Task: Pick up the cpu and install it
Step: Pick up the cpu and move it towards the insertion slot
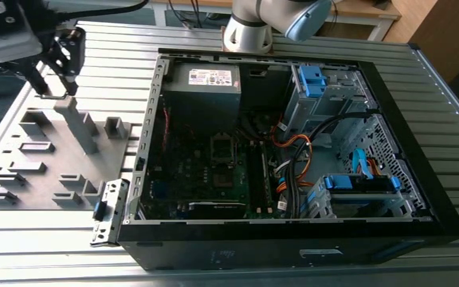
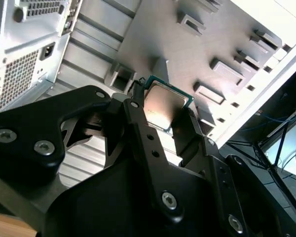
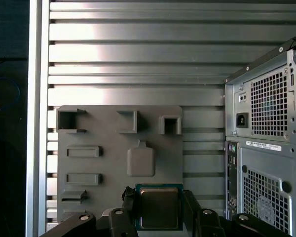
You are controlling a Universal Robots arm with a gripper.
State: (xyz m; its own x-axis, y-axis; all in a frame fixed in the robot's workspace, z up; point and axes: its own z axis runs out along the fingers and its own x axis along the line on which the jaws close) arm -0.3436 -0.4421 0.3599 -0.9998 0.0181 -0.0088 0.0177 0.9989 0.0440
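Gripping the cpu [image 3: 159,207] by 2 opposite edges, with the gripper [image 3: 158,202] closed down to the chip's own width and a black finger [image 3: 129,200] pressed against either side. Silver-grey metal top turned toward the first wrist camera, with a thin green rim around it. Same hold in the second wrist view: cpu [image 2: 164,104] tilted and wedged in the gripper [image 2: 160,114].

Held off the grey fixture plate [image 3: 108,145], with open space between chip and plate [image 2: 153,34] in the second wrist view. In the exterior view, at about 10 o'clock from the computer case [image 1: 293,245], on the exterior view's left: gripper [image 1: 54,91] pointing down over the far end of the plate [image 1: 54,161], just above a tall upright block [image 1: 76,122].

Well apart from the case, itself lying on its side with the interior open, on the slatted metal table [image 1: 118,48]. Rear of the case [image 3: 266,148], with vent grilles, just beside the plate in the first wrist view.

Inside the case, at the middle: dark motherboard [image 1: 205,173], with a square socket frame [image 1: 222,146] near its centre and a smaller dark square chip [image 1: 224,179] at 6 o'clock from that frame. At 12 o'clock from the board, a grey box with a white label [image 1: 210,84]. At 3 o'clock, orange and black cables [image 1: 289,146]; at 1 o'clock, blue-trimmed drive cages [image 1: 313,81]. Beyond the case at 12 o'clock, the arm's base [image 1: 250,33].
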